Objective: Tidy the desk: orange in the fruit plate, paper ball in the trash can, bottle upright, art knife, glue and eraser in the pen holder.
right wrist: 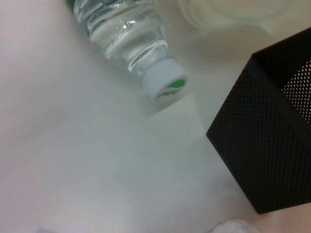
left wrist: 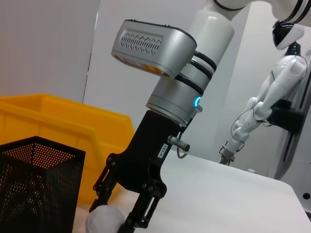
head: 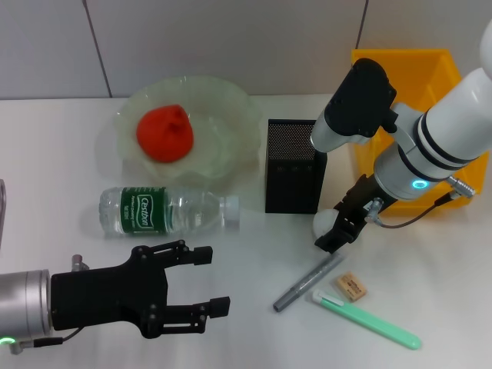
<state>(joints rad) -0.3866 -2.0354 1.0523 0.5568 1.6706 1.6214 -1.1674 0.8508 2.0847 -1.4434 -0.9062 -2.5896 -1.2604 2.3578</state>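
White tabletop runs back to a pale wall, with the yellow trash can (head: 400, 73) at the far right edge. Just in front of the pen holder (head: 292, 165), the right gripper (head: 332, 229) is lowered to the table, its fingers straddling the paper ball (head: 324, 221); whether they press it I cannot tell. Close beside it toward the robot lie the art knife (head: 307, 283), eraser (head: 351, 286) and glue (head: 369, 320), leaving little room there. The orange (head: 164, 132) sits in the fruit plate (head: 231, 108). The bottle (head: 165, 209) lies on its side before the plate, cap toward the pen holder. The left gripper (head: 206, 280) hovers spread wide at the near edge, apart from the bottle, bare table around it.
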